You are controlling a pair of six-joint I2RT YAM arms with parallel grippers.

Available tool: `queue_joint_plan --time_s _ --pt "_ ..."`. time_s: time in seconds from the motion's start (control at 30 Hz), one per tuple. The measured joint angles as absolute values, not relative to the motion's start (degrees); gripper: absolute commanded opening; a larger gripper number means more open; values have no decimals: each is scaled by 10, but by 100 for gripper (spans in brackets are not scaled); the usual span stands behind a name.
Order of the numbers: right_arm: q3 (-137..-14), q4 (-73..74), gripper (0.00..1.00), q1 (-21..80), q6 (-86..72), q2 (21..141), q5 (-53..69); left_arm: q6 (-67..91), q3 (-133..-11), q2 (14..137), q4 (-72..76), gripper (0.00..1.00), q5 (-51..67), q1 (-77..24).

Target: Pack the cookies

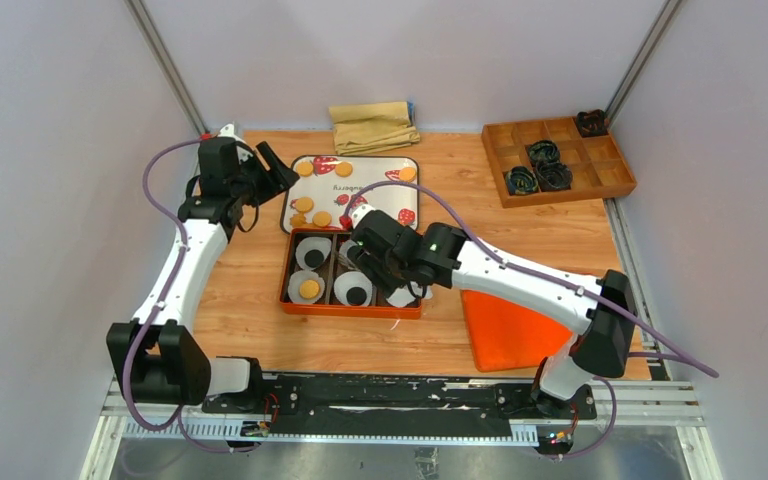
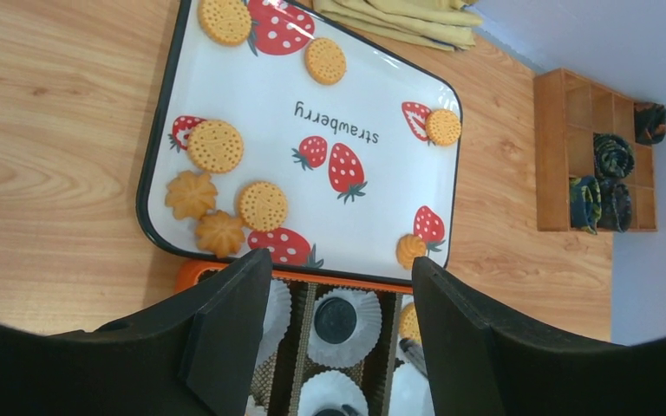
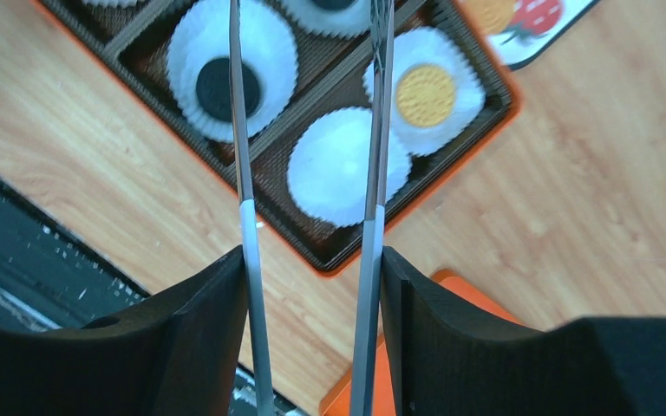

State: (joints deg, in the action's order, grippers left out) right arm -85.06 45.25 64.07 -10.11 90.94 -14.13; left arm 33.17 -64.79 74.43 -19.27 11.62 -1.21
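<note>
Several golden-orange cookies lie on a white strawberry-print tray, which also shows in the left wrist view. In front of it stands an orange box with white paper liners. One liner holds a golden cookie, another a black cookie, and one liner is empty. My left gripper is open and empty, hovering by the left edge of the tray. My right gripper holds metal tongs, whose spread blades reach over the box. The tong tips are out of view.
A folded tan cloth lies behind the tray. A wooden compartment box with dark rolled items sits at the back right. A flat orange lid lies right of the box, under my right arm. Walls enclose the table.
</note>
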Motion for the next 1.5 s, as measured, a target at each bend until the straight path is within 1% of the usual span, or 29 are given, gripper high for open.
queue_joint_plan --time_s 0.13,0.3,0.5,0.7,0.83,1.0,1.13,1.5 --pt "-888 447 57 623 -86 909 -182 332 -648 736 -189 67 116 -12" --pt "-946 425 56 545 -71 941 -204 329 -648 727 -188 67 113 -13" --pt "-1023 396 56 443 -51 1074 -217 326 -648 724 -188 68 106 -21" --pt "-1089 390 56 397 -30 1205 -222 320 -648 724 -189 67 99 -25" --pt "-1125 390 56 379 -18 1254 -223 319 -648 724 -189 67 98 -25" --pt "-1153 388 56 366 0 1271 -225 318 -648 724 -189 67 98 -25" --pt "-1159 385 53 362 3 1272 -225 319 -648 725 -189 67 98 -26" --pt "-1147 386 54 359 -15 1272 -180 318 -648 728 -189 67 99 -27"
